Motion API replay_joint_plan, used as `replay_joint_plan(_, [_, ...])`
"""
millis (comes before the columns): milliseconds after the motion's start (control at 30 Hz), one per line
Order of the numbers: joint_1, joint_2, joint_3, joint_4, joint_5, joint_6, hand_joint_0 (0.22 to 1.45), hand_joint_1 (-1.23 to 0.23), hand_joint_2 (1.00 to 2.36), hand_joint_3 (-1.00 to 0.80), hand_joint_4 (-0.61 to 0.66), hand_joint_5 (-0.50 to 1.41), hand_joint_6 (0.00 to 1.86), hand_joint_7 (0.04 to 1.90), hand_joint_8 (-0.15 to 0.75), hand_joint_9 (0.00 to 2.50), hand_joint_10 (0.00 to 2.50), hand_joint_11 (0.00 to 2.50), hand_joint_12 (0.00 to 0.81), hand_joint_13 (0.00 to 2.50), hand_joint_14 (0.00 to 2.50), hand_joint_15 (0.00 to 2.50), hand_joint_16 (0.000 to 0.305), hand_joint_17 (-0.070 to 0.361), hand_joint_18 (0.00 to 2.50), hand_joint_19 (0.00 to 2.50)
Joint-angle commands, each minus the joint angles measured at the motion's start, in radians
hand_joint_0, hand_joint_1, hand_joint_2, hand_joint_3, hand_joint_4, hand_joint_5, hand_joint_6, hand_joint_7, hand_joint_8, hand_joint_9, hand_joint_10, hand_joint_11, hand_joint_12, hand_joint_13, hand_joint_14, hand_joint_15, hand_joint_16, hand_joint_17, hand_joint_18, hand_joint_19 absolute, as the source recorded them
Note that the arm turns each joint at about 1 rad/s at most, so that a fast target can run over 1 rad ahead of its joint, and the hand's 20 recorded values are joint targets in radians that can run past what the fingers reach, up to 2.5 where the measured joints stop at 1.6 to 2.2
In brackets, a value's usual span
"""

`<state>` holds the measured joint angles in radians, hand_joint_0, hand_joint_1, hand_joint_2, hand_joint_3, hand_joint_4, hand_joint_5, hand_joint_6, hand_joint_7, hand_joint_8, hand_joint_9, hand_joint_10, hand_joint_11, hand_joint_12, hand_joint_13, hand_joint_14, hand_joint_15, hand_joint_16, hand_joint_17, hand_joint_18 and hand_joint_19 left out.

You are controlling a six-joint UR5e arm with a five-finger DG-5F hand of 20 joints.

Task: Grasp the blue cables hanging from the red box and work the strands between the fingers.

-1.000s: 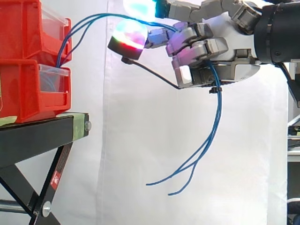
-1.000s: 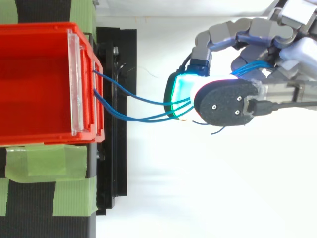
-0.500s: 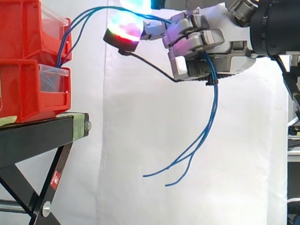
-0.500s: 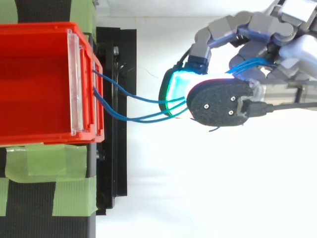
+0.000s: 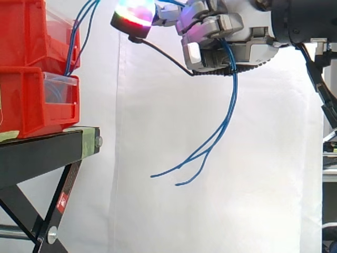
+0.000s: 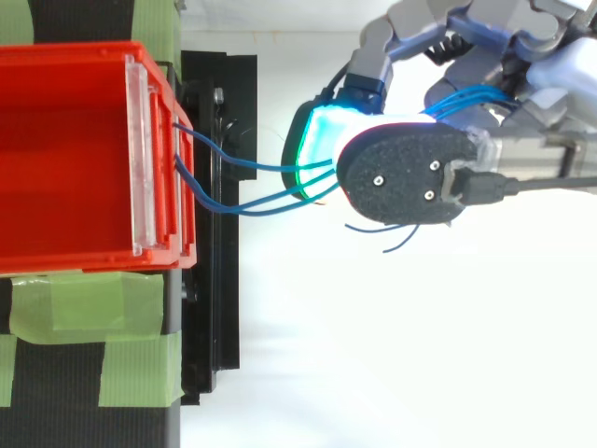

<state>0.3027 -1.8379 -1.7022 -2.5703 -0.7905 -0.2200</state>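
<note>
Blue cables (image 5: 225, 118) run out of the lower red box (image 5: 37, 103), rise past the upper box, pass through my hand (image 5: 221, 39) and hang down below it with loose ends at mid height. From above, the strands (image 6: 252, 187) cross the gap from the red box (image 6: 65, 154) to the glowing fingertips (image 6: 312, 154). My hand is up at the top of the side view, to the right of the boxes, with its fingers curled round the cables.
The red boxes are stacked on a black stand (image 5: 47, 153) with green tape (image 6: 93, 359) on its top. A white curtain hangs behind. Open air lies below and to the right of the hand.
My hand has risen and shifted a little towards the boxes, still holding the cables. The hanging ends have lifted and swung left with it.
</note>
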Motion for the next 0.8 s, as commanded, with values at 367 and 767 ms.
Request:
replay_joint_plan(367, [0.004, 0.000, 0.003, -0.076, -0.032, -0.007, 1.05, -0.75, 1.00, 0.06, 0.05, 0.11, 1.20, 0.79, 0.492, 1.27, 2.50, 2.46, 0.646, 1.79, 2.50, 1.41, 0.248, 0.186, 2.42, 0.51])
replay_joint_plan(767, [0.024, -0.001, -0.063, -0.037, -0.027, 0.005, 1.10, -0.76, 1.01, -0.01, 0.04, 0.09, 1.22, 0.80, 0.492, 1.27, 2.50, 2.46, 0.646, 1.79, 2.50, 1.41, 0.248, 0.186, 2.42, 0.51])
